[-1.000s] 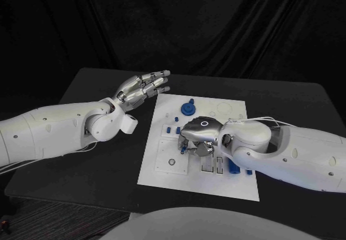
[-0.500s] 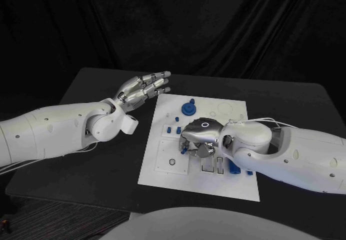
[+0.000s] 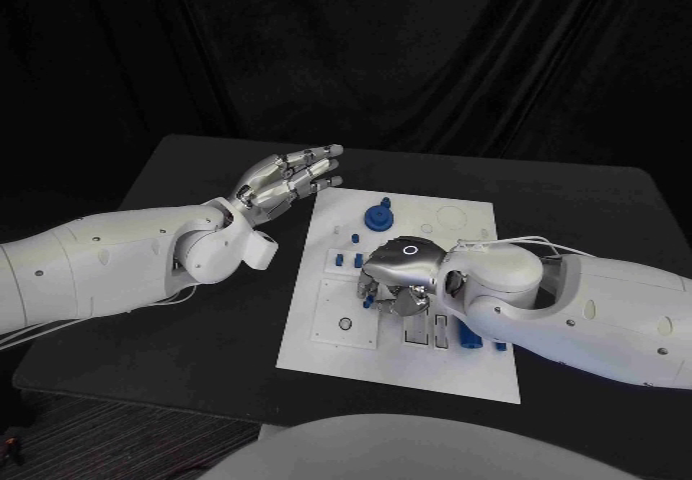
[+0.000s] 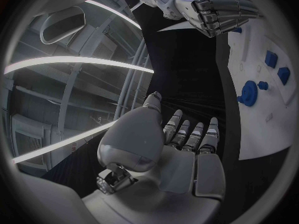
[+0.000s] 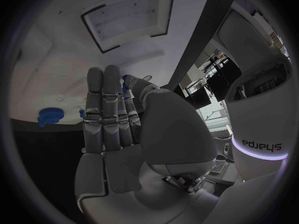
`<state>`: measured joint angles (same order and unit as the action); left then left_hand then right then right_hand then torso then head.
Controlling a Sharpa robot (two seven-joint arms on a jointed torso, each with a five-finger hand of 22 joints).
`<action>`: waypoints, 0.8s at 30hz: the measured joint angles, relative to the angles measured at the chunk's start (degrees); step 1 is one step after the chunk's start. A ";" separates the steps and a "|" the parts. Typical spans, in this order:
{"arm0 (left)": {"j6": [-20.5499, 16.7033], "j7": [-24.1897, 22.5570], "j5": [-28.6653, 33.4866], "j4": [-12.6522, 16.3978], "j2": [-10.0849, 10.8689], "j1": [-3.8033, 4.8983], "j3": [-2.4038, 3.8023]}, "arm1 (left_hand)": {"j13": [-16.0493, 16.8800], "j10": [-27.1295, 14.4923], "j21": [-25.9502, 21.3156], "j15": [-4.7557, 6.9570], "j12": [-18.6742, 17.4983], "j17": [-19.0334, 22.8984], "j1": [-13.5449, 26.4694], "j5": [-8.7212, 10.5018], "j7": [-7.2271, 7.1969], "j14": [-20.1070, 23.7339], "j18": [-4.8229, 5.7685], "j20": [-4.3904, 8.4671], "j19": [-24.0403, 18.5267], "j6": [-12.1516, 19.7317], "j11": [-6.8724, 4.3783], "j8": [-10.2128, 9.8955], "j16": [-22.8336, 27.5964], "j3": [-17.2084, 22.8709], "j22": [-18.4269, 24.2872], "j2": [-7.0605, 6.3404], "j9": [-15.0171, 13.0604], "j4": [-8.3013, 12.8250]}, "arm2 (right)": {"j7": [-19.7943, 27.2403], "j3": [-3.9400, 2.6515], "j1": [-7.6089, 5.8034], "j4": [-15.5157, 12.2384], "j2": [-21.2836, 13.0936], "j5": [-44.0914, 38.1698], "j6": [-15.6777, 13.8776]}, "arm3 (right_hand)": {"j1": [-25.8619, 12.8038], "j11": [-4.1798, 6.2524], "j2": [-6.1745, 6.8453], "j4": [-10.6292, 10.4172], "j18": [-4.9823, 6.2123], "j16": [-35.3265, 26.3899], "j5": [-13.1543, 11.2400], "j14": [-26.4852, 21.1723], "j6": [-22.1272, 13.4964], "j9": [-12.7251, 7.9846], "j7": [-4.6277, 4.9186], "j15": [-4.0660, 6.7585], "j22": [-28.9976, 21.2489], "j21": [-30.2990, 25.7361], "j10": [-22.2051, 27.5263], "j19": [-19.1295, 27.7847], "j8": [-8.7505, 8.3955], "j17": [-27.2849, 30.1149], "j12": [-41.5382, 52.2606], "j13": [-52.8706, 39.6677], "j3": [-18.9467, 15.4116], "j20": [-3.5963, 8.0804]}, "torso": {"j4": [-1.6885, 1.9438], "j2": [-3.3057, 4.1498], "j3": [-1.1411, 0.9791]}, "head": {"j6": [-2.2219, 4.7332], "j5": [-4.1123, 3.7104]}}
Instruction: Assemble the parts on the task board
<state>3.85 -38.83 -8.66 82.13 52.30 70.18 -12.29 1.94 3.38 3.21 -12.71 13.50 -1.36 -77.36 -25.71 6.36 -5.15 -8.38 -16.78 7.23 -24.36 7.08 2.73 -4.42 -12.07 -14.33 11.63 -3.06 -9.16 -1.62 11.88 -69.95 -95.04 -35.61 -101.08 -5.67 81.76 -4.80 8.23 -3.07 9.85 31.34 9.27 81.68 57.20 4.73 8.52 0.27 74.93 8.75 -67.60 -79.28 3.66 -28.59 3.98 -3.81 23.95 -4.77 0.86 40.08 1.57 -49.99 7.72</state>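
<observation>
My left hand hovers over the tabletop beside the task board, fingers spread, nothing in it. My right hand sits on the board's middle, pinching a small blue part. "Sharpa" reads mirrored on my wrist. A blue gear stands near the far edge.

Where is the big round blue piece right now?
In the head view the round blue part stands near the far end of the task board, toward its left edge, beyond the right hand and beside the raised left hand.
</observation>
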 measured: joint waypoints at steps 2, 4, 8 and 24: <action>0.01 0.00 0.00 -0.01 0.00 -0.02 0.00 | 0.00 0.00 0.00 0.00 0.00 0.00 0.00 0.00 0.00 0.00 0.00 0.00 0.00 0.00 0.00 0.00 0.00 0.00 0.00 0.00 0.00 0.00 | 0.04 0.01 0.03 0.05 0.03 0.00 0.00 | -0.44 -0.20 0.44 -0.66 0.00 0.61 -0.58 -0.58 -3.05 -0.60 -1.23 -0.23 0.00 -0.79 1.86 0.35 -0.01 -0.23 0.00 0.01 -0.66 -0.35 | 0.00 0.01 0.00 | 0.00 0.02; 0.03 0.00 0.00 -0.04 0.00 -0.04 0.00 | 0.00 0.00 0.00 0.00 0.00 0.00 0.00 0.00 0.00 0.00 0.00 0.00 0.00 0.00 0.00 0.00 0.00 0.00 0.00 0.00 0.00 0.00 | 0.09 0.02 0.04 0.09 0.06 0.00 -0.01 | -1.33 -0.37 0.59 -1.12 0.00 1.02 -1.82 -1.17 -5.15 -0.82 -2.28 -0.24 0.00 -1.71 3.91 0.67 -0.01 -0.47 0.00 0.01 -1.64 -0.67 | 0.01 0.01 0.00 | 0.00 0.08; 0.06 0.00 0.00 -0.10 -0.04 -0.08 0.00 | 0.00 0.00 0.00 0.00 0.00 0.00 0.00 0.00 0.00 0.00 0.00 0.00 0.00 0.00 0.00 0.00 0.00 0.00 0.00 0.00 0.00 0.00 | 0.23 0.02 0.04 0.15 0.11 0.00 -0.05 | -2.01 -0.73 0.51 -1.83 0.00 1.76 -3.80 -2.06 -8.72 -0.88 -4.03 0.05 -0.01 -2.54 7.87 1.08 -0.01 -0.72 0.00 -0.11 -4.48 -0.66 | 0.00 0.00 0.00 | 0.00 0.13; 0.25 -0.01 0.00 -0.21 -0.01 -0.18 0.00 | 0.00 0.00 0.00 0.00 -0.01 -0.05 0.00 0.00 0.00 0.00 0.00 0.21 0.21 0.00 0.00 0.00 0.00 0.00 0.00 0.00 0.01 0.00 | 1.21 0.02 0.05 0.20 -1.26 -0.01 -0.95 | -2.62 -1.11 -0.10 -4.09 0.01 2.93 -5.88 -3.58 -11.27 -0.81 -5.37 0.05 -0.02 -3.98 12.17 1.28 0.12 -0.78 2.44 -0.66 -10.89 -0.86 | 0.01 -0.01 -0.02 | 0.00 0.24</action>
<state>4.10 -38.84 -8.65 81.92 52.29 70.00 -12.29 1.93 3.38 3.21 -12.70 13.50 -1.40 -77.36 -25.71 6.36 -5.14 -8.38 -16.57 7.44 -24.36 7.07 2.72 -4.42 -12.07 -14.33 11.63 -3.05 -9.17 -0.41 11.90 -69.90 -94.85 -36.87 -101.09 -6.62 79.14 -5.91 8.14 -7.16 9.86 34.27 3.39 78.10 45.93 3.92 3.15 0.32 74.92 4.76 -55.44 -77.99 3.78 -29.38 6.41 -4.47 13.06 -5.63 0.87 40.07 1.54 -49.99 7.95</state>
